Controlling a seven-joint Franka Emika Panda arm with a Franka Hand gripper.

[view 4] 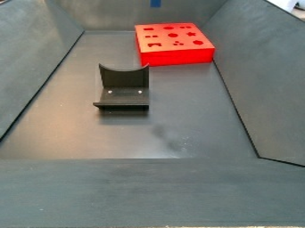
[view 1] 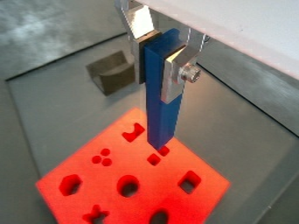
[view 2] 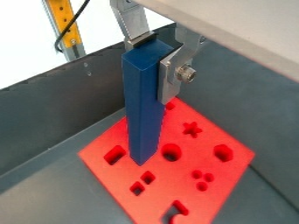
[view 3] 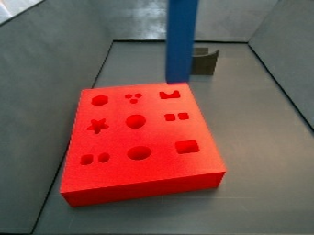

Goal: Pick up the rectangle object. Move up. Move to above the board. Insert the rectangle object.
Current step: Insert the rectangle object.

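Blue rectangle object clamped in tool, above board.

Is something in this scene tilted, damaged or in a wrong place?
Nothing stands out. The gripper holds the rectangle object upright above the board, which lies flat and looks undamaged. The dark grey U-shaped block sits apart on the floor.

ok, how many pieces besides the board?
2: rectangle object upright in the end effector above the board; dark grey U-shaped block on the floor. None seems hidden.
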